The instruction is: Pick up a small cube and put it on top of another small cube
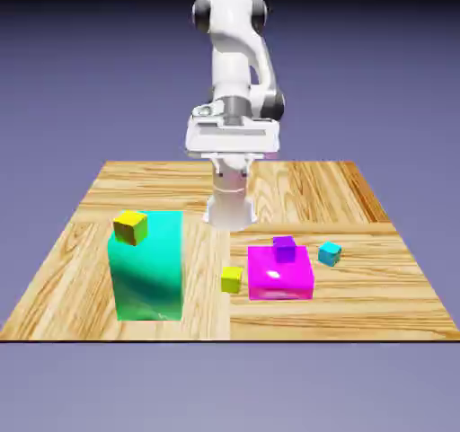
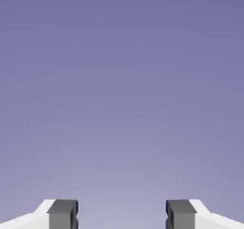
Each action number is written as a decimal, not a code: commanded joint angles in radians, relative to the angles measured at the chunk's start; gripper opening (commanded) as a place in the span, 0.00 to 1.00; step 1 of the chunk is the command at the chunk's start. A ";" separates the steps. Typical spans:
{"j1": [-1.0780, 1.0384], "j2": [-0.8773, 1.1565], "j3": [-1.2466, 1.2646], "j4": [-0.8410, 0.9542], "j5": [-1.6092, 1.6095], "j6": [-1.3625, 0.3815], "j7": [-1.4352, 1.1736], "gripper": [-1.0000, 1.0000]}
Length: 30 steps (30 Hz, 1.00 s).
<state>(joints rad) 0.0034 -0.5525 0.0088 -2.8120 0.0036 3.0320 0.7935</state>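
I'm seeing the tiny glossy lime-yellow cube (image 1: 232, 279) sitting on the wooden counter (image 1: 377, 286), just left of the magenta block (image 1: 280, 275) in the exterior view; my wide, empty end effector (image 2: 122, 216) risks clipping that block while descending.

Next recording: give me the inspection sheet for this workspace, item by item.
Surface: wooden table, planked.
Job's things: lime-yellow cube on the table, beside the magenta block; purple cube on top of that block. Not stacked yet.
Clutter: tall teal block with a golden-yellow cube at its top; cyan cube on the table.
Gripper: gripper open, nothing between its fingertips; hand view shows only backdrop.
Cables: nothing seen.
Surroundings: plain blue-violet backdrop.
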 commanded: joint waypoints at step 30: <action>-0.215 0.435 0.220 -0.050 0.090 -0.124 1.305 0.50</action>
<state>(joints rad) -0.2117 -0.1174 0.2290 -2.8625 0.0940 2.9082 2.0982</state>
